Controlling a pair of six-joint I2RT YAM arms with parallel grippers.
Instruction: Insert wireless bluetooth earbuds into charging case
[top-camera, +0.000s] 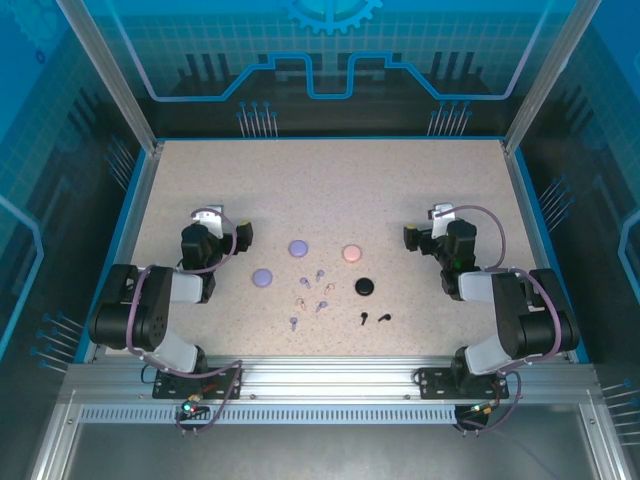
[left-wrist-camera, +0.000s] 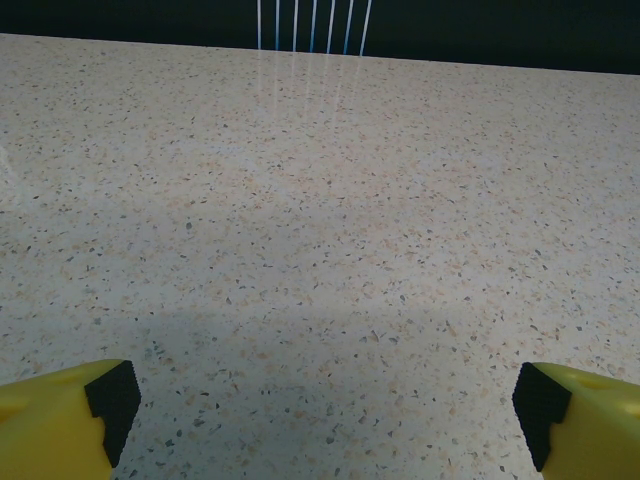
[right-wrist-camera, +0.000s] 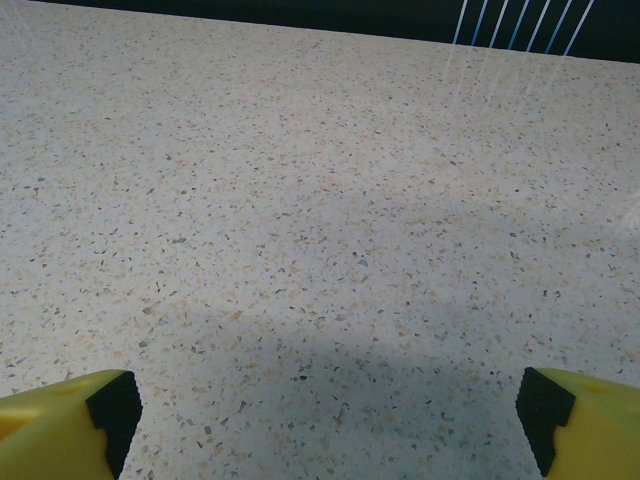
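Several tiny stemmed earbuds lie loose at the middle of the table: lavender ones (top-camera: 319, 275), pink ones (top-camera: 329, 287) and two black ones (top-camera: 385, 318). Around them lie round disc cases: two lavender (top-camera: 297, 247) (top-camera: 262, 277), one pink (top-camera: 351, 253) and one black (top-camera: 364, 287). My left gripper (top-camera: 243, 233) rests to the left of the cases, apart from them. On the other side, my right gripper (top-camera: 412, 238) sits right of the pink case. In the wrist views the left gripper (left-wrist-camera: 325, 415) and the right gripper (right-wrist-camera: 328, 420) are both open over bare tabletop, holding nothing.
The speckled tabletop (top-camera: 330, 180) is bordered by a blue rim and glass walls with aluminium posts. Both arm bases sit on the metal rail (top-camera: 320, 375) at the near edge.
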